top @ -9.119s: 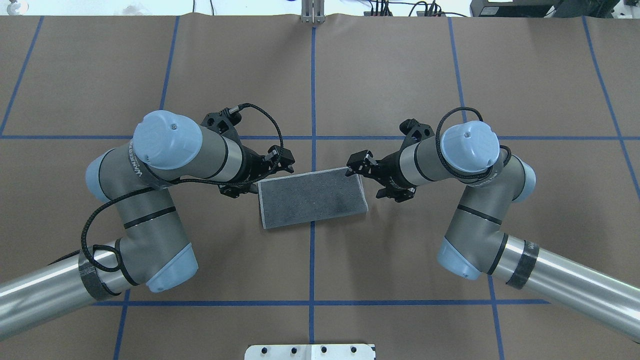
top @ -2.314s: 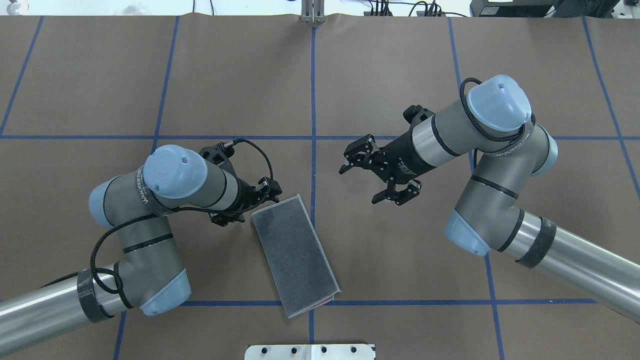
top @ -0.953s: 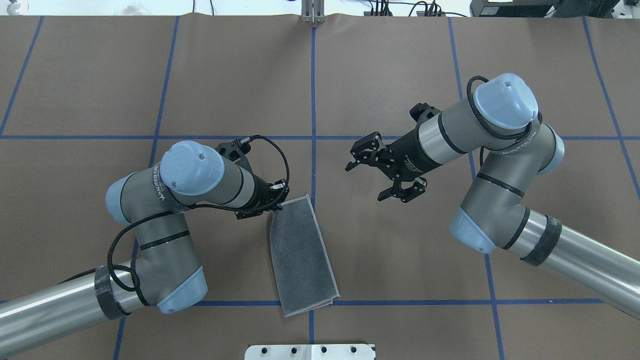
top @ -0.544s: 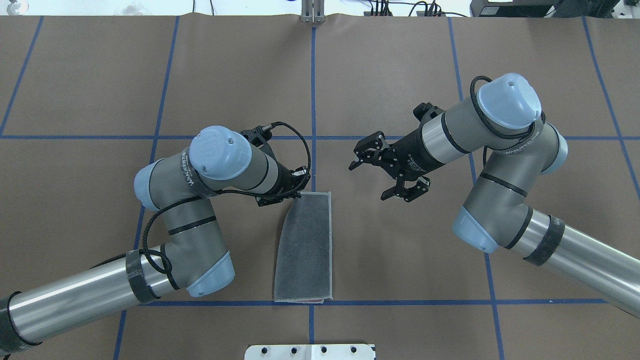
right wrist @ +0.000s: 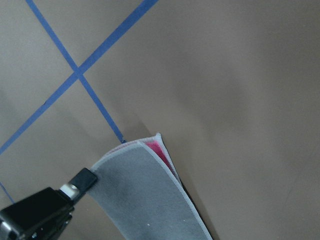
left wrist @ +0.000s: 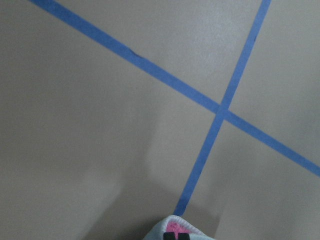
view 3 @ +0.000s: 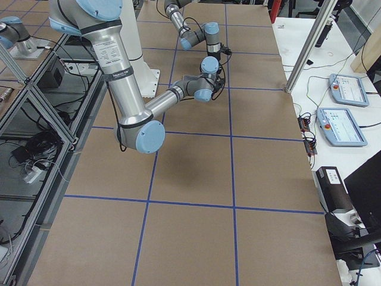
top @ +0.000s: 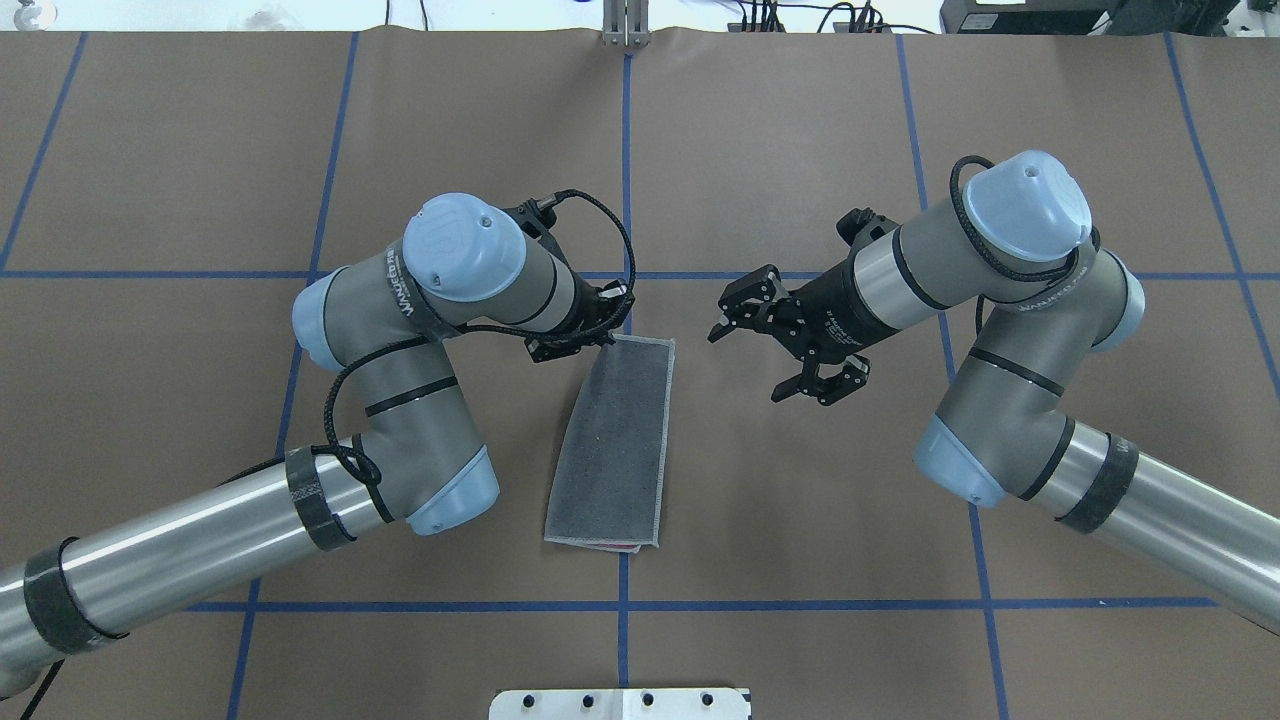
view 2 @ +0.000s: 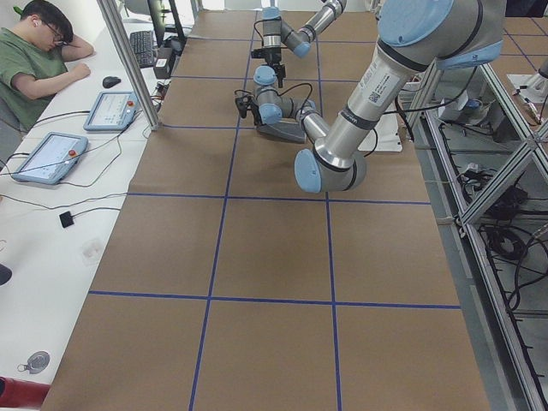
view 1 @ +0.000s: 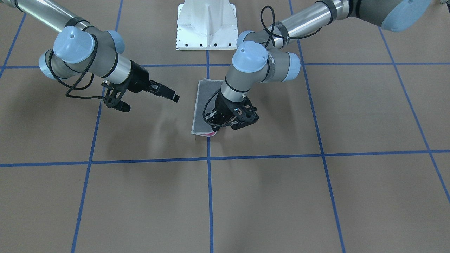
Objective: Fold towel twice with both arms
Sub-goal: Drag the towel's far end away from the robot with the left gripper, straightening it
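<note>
**Position.** The towel (top: 615, 440) lies on the brown surface (top: 900, 520) directly ahead of the white pedestal base (top: 620, 703). It is folded once into a narrow strip with the grey face up. Its long axis runs away from the base, leaning a little to the robot's right at the far end.

**End effectors.** The left end effector (top: 598, 340) is at the towel's end farthest from the base. Its fingers are closed on the left corner of that short edge. The right end effector (top: 745, 365) has its jaws spread wide and holds nothing. It is about as far from the base as that same short edge, off to the right of the free corner and apart from it.

**Governing relation.** In my judgement, the second fold means carrying the far short edge back toward the base. One corner is secured. The other lies toward the left arm from the right end effector, which is the nearer free tool.

**View differences.** The overhead view shows a flat grey strip with only a sliver of pink at the end near the base. The right wrist view shows the gripped end curled up off the surface, its layers parted and the pink inner face showing. The left wrist view shows only the pinched tip at its lower edge.
</note>
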Tool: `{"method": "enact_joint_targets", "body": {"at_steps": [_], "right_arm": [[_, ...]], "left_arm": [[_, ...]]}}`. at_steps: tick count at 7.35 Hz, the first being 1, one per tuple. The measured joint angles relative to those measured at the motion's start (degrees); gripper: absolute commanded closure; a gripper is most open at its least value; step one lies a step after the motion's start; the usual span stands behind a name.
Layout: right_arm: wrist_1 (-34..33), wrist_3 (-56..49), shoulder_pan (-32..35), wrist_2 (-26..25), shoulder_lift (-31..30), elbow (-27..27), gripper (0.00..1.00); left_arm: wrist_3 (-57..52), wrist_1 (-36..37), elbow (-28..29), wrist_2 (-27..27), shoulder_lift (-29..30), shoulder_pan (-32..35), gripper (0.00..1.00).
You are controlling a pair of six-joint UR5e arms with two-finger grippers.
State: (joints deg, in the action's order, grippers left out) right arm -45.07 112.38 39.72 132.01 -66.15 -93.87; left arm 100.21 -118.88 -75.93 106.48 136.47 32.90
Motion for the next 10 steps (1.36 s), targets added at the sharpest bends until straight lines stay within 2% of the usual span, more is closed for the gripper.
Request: {"method": "enact_joint_targets", "body": {"at_steps": [2,3,4,7,10], "right_arm": [[0.1,0.0,0.0,0.0,-0.2,0.0,0.01],[0.1,0.0,0.0,0.0,-0.2,0.0,0.01],[0.2,0.0,0.0,-0.1,-0.2,0.0,0.01],[0.2,0.0,0.0,-0.1,-0.2,0.0,0.01],[0.2,-0.1,0.0,-0.1,-0.3,0.0,0.01]], "left_arm": [[-0.8,-0.3,3.8,-0.9,2.3,1.8,1.0],[-1.3,-0.9,5.4,-1.0,2.9,2.6,0.42],[-1.6,-2.3,7.1,-1.1,3.4,3.3,0.0],[-2.6,-5.1,8.9,-0.8,4.8,4.1,0.0],[-2.8,-5.2,7.7,3.3,5.0,4.2,0.0]]}}
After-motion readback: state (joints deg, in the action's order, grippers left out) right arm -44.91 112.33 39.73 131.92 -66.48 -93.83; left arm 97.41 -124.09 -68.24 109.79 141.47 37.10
